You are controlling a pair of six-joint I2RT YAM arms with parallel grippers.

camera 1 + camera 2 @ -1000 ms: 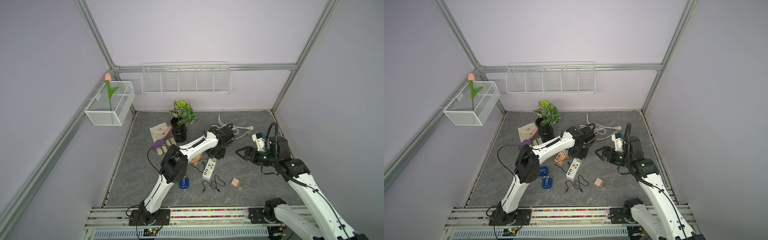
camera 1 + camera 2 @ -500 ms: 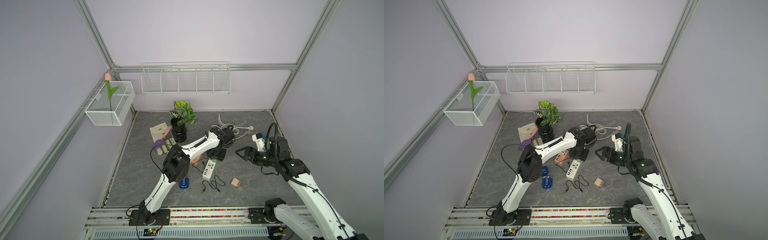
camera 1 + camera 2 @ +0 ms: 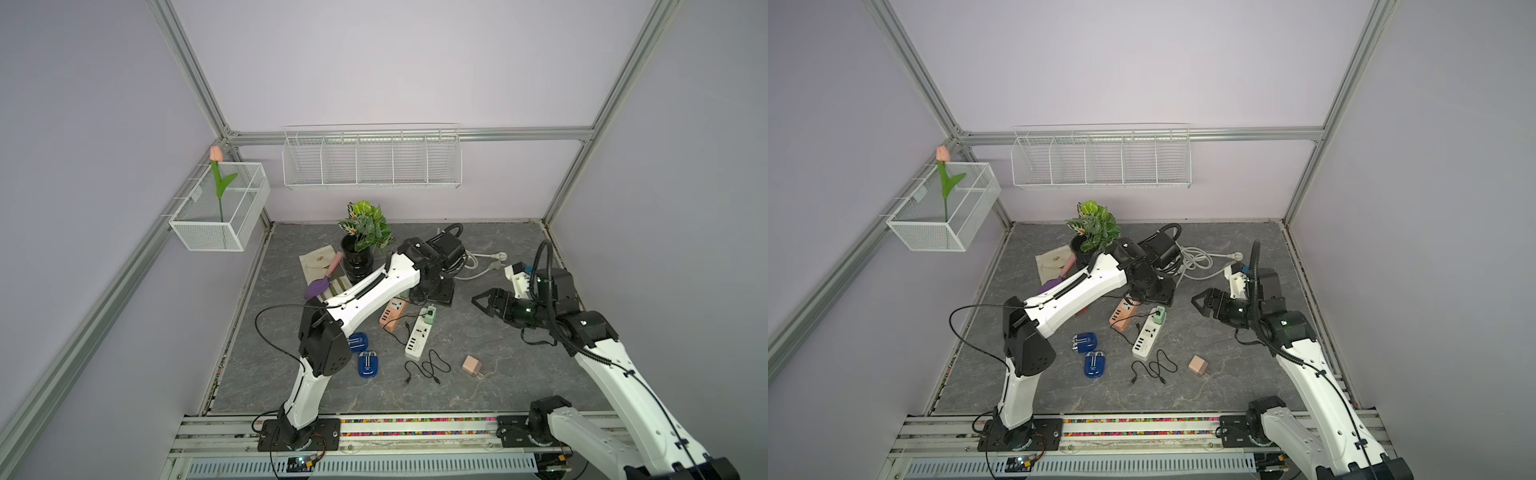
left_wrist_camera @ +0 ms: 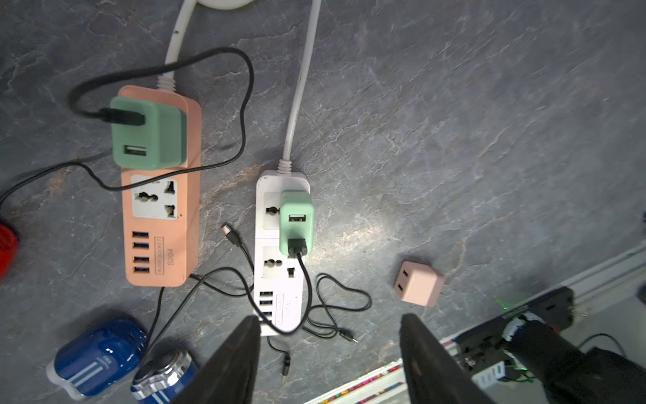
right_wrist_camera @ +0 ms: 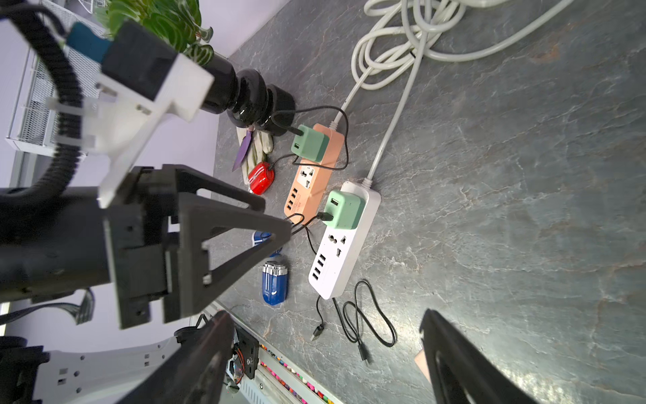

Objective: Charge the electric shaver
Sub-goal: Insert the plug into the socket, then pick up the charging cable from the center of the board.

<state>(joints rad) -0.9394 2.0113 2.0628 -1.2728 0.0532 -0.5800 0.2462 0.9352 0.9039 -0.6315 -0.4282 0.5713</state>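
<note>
Two blue electric shavers (image 3: 368,364) (image 4: 98,353) lie side by side near the left arm's elbow. A red shaver (image 5: 260,178) lies beside the orange power strip (image 4: 160,189). The orange strip and the white power strip (image 4: 279,255) each carry a green USB adapter (image 4: 297,217) with a black cable plugged in. My left gripper (image 4: 328,318) hovers open and empty above the strips (image 3: 432,291). My right gripper (image 5: 325,314) (image 3: 478,299) is open and empty, off to the right of the strips.
A pink adapter (image 3: 471,365) and a loose black cable (image 3: 428,368) lie in front of the white strip. A potted plant (image 3: 361,249), a purple trowel (image 3: 320,282) and gloves stand at the back. White cords (image 3: 473,262) coil behind the left gripper.
The left gripper's jaws have spread apart above the power strips. The right arm has hardly moved.
</note>
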